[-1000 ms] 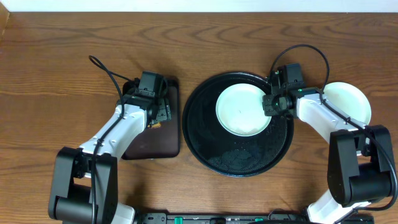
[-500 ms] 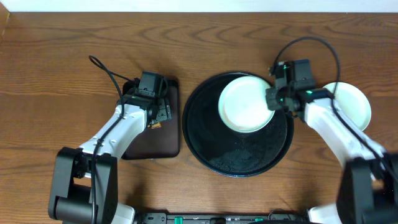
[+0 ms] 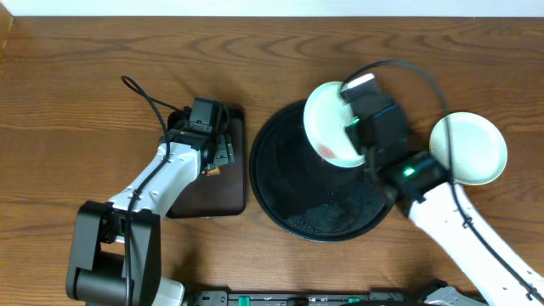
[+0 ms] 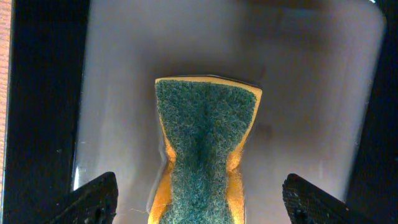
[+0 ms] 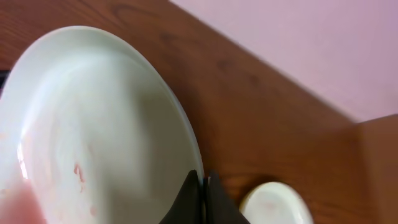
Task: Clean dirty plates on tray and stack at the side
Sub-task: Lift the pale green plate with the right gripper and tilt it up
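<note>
As right jaws clamp one smeared plate (image 3: 323,123), second plate (image 3: 476,149) aside, left jaws apart above one sponge (image 4: 205,149)

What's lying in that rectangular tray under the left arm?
A yellow sponge with a green scouring face lies in the rectangular tray; the left gripper hangs open over it. From overhead the gripper mostly covers it; its underside is hidden.

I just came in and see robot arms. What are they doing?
The right gripper pinches a smeared plate by its rim, tilted above the round tray. The left gripper hangs open over a sponge in the small tray. A second plate sits on the table at the right.
</note>
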{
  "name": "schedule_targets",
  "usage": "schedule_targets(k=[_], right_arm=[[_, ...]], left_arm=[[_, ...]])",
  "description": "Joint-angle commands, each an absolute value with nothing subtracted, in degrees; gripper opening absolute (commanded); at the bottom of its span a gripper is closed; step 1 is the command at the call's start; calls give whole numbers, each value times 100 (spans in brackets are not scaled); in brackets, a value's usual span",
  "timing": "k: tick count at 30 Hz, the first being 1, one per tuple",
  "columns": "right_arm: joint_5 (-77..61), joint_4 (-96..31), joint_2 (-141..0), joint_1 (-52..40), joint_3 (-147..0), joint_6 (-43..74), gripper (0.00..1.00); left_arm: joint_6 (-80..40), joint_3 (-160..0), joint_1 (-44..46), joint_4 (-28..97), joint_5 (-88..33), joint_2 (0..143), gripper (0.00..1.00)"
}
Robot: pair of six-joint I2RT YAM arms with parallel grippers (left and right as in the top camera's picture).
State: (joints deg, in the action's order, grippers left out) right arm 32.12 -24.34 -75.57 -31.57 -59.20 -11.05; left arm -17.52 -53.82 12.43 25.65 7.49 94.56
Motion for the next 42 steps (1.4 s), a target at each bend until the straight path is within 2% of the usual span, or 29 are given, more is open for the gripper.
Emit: schedule_targets(k=[1, 8, 21, 24, 25, 26, 30, 34, 37, 42], right_arm=[[5433, -2390, -7542, -4023, -6031, -1343, 1], [6967, -1846, -7620, -5000, -6031, -2097, 1], [6952, -1645, -7625, -5076, -6029, -2126, 1], [6479, -1686, -7625, -5035, -6029, -2123, 1], [6263, -1752, -7625, -5017, -6027, -2082, 1], [6149, -1785, -7625, -4987, -6025, -1981, 1], [6042, -1772, -7625, -4731, -6025, -1721, 1], [5013, -1966, -7625, -4534, -6025, -1500, 1], [4925, -2213, -7625, -4379, -6025, -690, 1], [2991, -2276, -7625, -3826, -6025, -368, 1]], left_arm=[[-1697, -5334, 1212, 2580, 819, 9485, 85], [-1697, -5334, 1212, 2580, 819, 9485, 86], [-1699, -5334, 1212, 2567, 819, 9485, 86], [-1697, -5334, 1212, 2521, 819, 9485, 86], [-1699, -5334, 1212, 2508, 819, 9485, 96], [-1699, -5334, 1212, 2477, 819, 9485, 100], [-1699, -5334, 1212, 2316, 819, 9485, 100], [-1699, -5334, 1212, 2322, 819, 9485, 100], [-1699, -5334, 1212, 2324, 819, 9485, 100], [-1699, -5334, 1212, 2322, 819, 9485, 100]])
